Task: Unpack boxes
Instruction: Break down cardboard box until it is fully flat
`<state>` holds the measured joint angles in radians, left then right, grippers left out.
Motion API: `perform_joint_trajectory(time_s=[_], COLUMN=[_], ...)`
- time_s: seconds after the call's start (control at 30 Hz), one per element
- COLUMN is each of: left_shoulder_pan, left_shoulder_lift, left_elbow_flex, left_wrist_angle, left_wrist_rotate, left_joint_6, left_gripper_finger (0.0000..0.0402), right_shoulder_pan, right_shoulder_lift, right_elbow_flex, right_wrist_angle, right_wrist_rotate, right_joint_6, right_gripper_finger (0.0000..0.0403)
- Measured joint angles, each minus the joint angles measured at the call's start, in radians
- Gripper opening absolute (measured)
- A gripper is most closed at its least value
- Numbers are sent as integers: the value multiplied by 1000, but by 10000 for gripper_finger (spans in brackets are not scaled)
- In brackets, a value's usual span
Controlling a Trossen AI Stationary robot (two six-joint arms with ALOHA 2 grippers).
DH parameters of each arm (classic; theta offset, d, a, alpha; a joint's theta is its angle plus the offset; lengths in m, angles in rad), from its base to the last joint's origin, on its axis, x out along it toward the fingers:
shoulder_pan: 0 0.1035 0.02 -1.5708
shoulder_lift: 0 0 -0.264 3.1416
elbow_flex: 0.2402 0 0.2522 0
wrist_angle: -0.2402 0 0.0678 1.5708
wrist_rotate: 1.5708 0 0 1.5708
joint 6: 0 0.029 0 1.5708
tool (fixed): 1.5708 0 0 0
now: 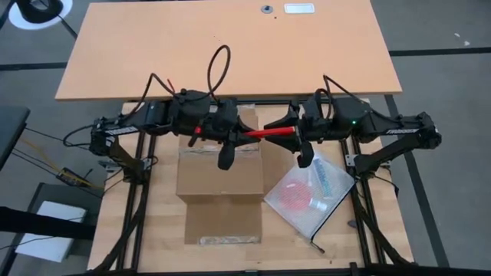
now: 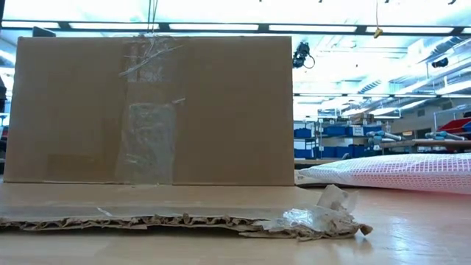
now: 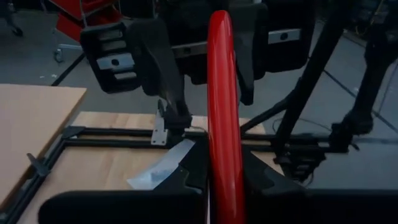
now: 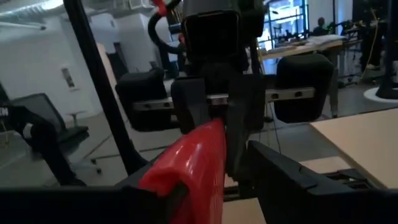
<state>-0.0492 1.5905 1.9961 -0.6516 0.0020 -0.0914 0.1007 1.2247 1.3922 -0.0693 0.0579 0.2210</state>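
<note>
Cardboard carton (image 1: 220,180) on the counter (image 1: 153,230) looks light and stiff; grip a flap edge. Left hand (image 1: 234,132) clenches a red tool (image 1: 268,132), its end between the right hand's open fingers.

A brown cardboard carton (image 1: 219,182) fills the middle of the near wooden table (image 1: 153,230), its flaps spread flat toward the front edge. To its right, just beside it, a clear plastic bag (image 1: 311,195) lies flat. A red rod (image 1: 268,132) spans the gap above the carton's far edge, held by the left gripper alone, barring passage there. The farther tabletop (image 1: 230,46) lies bare and open, as does the near table's left strip.
</note>
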Motion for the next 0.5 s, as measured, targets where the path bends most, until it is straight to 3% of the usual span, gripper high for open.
perform_joint_trajectory(time_s=[0.5], left_shoulder_pan=[-77], left_shoulder_lift=[0], left_elbow_flex=[0], left_wrist_angle=[39], left_wrist_rotate=[-63], left_joint_6=[-51], left_gripper_finger=[42], right_shoulder_pan=[55], right_shoulder_lift=[2], right_elbow_flex=[0], right_wrist_angle=[81], right_wrist_rotate=[17], right_joint_6=[25], right_gripper_finger=[164])
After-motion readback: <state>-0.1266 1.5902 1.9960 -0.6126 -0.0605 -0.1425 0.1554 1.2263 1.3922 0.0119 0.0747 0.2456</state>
